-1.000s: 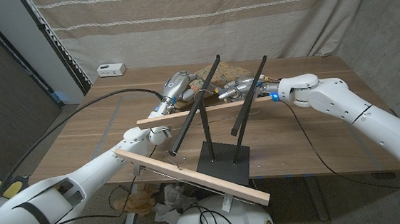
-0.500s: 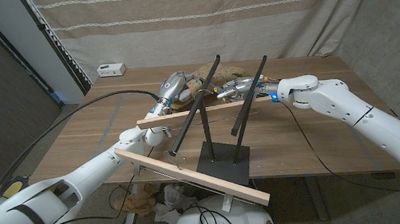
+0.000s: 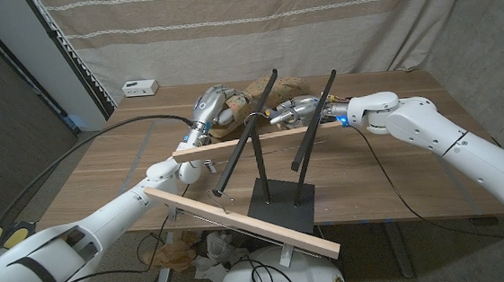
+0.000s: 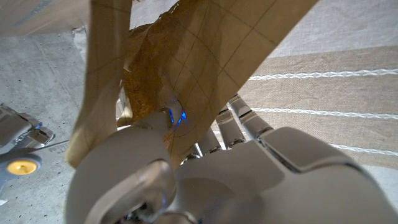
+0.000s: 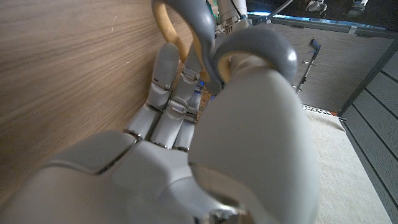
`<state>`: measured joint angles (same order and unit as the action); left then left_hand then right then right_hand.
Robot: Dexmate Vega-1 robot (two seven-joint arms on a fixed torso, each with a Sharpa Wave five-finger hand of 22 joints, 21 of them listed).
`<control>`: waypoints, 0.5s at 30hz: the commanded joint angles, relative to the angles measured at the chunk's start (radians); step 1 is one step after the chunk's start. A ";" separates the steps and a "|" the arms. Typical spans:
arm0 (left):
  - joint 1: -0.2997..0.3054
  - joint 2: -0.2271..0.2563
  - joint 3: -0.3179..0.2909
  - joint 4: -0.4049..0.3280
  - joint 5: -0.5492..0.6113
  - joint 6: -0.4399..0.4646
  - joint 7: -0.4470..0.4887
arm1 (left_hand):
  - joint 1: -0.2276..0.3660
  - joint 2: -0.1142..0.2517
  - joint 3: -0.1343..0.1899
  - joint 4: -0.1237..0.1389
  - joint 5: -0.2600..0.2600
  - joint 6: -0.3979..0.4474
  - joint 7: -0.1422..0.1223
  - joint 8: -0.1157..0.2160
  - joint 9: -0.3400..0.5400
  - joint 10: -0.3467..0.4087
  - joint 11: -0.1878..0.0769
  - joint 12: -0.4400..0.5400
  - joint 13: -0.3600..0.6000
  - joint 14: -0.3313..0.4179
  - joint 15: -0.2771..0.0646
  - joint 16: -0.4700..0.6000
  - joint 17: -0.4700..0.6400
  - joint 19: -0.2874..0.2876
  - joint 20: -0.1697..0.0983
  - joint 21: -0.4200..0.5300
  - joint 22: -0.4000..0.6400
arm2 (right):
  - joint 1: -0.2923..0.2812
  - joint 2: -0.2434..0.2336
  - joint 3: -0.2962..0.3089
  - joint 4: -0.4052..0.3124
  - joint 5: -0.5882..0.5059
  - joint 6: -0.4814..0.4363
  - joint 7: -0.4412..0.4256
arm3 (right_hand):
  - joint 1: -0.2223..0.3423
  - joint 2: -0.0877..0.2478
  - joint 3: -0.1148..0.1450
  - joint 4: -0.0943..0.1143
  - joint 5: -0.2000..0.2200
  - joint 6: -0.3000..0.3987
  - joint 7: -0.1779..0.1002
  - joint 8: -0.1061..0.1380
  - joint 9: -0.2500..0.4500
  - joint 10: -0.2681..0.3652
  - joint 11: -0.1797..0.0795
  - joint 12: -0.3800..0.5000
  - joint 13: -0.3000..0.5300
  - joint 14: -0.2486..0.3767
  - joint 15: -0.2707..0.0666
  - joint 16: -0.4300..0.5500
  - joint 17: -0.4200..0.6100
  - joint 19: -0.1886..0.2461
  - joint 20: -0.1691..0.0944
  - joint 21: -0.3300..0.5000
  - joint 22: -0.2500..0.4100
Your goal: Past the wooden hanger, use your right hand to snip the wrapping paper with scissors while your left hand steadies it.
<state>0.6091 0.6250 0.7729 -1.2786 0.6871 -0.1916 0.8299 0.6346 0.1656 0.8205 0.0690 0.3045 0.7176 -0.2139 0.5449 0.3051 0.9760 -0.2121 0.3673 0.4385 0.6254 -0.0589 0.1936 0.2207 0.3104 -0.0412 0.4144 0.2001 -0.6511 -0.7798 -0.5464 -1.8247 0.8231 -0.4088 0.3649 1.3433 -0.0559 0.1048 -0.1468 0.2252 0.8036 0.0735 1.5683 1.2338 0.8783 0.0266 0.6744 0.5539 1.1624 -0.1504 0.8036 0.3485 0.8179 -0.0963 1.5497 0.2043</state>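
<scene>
1. Two hands meet at the far side of the table (image 3: 389, 162), beyond the wooden hanger (image 3: 252, 139) and its black stand (image 3: 279, 202).
2. Compared with a second ago, the left hand (image 3: 210, 104) has risen and drawn back toward its own side, taking the brown wrapping paper (image 3: 262, 93) up with it.
3. In the left wrist view the paper (image 4: 180, 68) hangs crumpled in front of that hand, gripped in its closed fingers (image 4: 239, 118), so it is lifted and held rather than pressed on the table.
4. The right hand (image 3: 308, 109) has barely moved; it sits just beside the paper's edge.
5. In the right wrist view its fingers (image 5: 168, 99) are curled through the grey loops of the scissors (image 5: 193, 31), so it holds the tool. Whether the blades are apart or together I cannot tell.
6. Judged from this, lifting the paper gives the blades a free edge to bite, which suits the cut.
7. No cut shows in the paper yet, so the snip itself seems still to come.
8. One risk: the sheet is bunched, so the blades may catch a fold instead of a single layer.
</scene>
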 commanded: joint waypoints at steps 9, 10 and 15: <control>0.015 0.036 -0.017 -0.025 0.000 0.027 0.027 | 0.017 0.000 0.006 -0.009 -0.003 0.018 -0.003 0.013 0.009 0.011 -0.003 0.009 0.003 0.006 -0.174 0.004 0.004 0.004 -0.085 0.004 0.004 | -0.010 -0.001 0.004 0.009 -0.004 0.031 0.010 | 0.140 0.161 0.011 -0.002 -0.006 -0.003 0.002 0.003 0.005 0.127 -0.119 0.268 0.581 0.063 -0.070 0.035 0.329 -0.006 -0.122 0.006 0.001; 0.016 0.036 -0.018 -0.027 -0.001 0.028 0.026 | 0.018 0.000 0.006 -0.009 -0.004 0.018 -0.003 0.013 0.009 0.012 -0.003 0.009 0.003 0.006 -0.174 0.004 0.004 0.004 -0.085 0.004 0.004 | -0.009 0.001 0.003 0.011 -0.003 0.030 0.011 | 0.138 0.162 0.011 -0.001 -0.006 -0.004 0.002 0.002 0.005 0.124 -0.118 0.273 0.593 0.063 -0.071 0.035 0.328 -0.006 -0.122 0.006 0.001; 0.024 0.033 -0.020 -0.029 -0.006 0.039 0.021 | 0.018 -0.001 0.006 -0.010 -0.005 0.018 -0.003 0.012 0.009 0.013 -0.003 0.010 0.003 0.006 -0.174 0.004 0.004 0.003 -0.085 0.004 0.004 | -0.011 -0.001 -0.002 0.011 -0.012 0.033 0.011 | 0.135 0.161 0.012 -0.001 -0.007 -0.002 0.002 0.003 0.005 0.129 -0.120 0.268 0.583 0.059 -0.070 0.035 0.323 -0.007 -0.122 0.005 0.000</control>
<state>0.6160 0.6523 0.7609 -1.2901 0.6921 -0.1734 0.8590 0.6415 0.1594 0.8245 0.0649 0.3046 0.7295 -0.2142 0.5527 0.3116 0.9802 -0.2164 0.3713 0.4385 0.6254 -0.0589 0.1937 0.2207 0.3104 -0.0412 0.4144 0.2026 -0.6615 -0.7808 -0.5414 -1.8224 0.8185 -0.3757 0.3734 1.3341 -0.0468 0.1121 -0.1469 0.2205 0.8037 0.0734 1.5683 1.2337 0.8780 0.0267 0.6743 0.5686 1.1586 -0.1542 0.8074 0.3485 0.8180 -0.0963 1.5494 0.2044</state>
